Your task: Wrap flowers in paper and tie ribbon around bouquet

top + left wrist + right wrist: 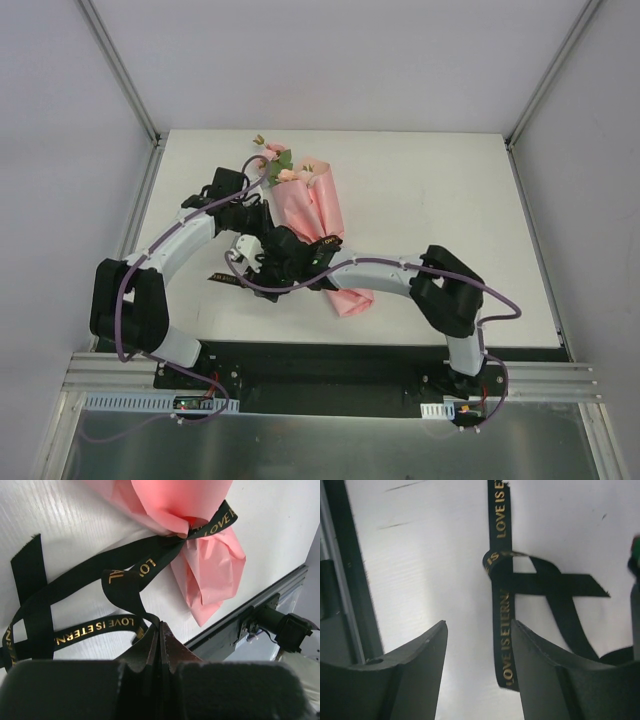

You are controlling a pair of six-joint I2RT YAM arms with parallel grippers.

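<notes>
- where's the ribbon (95, 630) lying?
- cinched round the bouquet (312, 215) at its pinched neck, with its tails looping over the white table (450, 200) beside it.
- and the left gripper (159, 632)?
- clamped tight on one tail, just off the bouquet's narrow end.
- the right gripper (479, 627)?
- fingers about half apart, poised over another strand near the bouquet, gripping nothing.
- and the room?
- pale walls (350, 60) all round. the flowers (275, 158) poke out of the bouquet's far end.
</notes>
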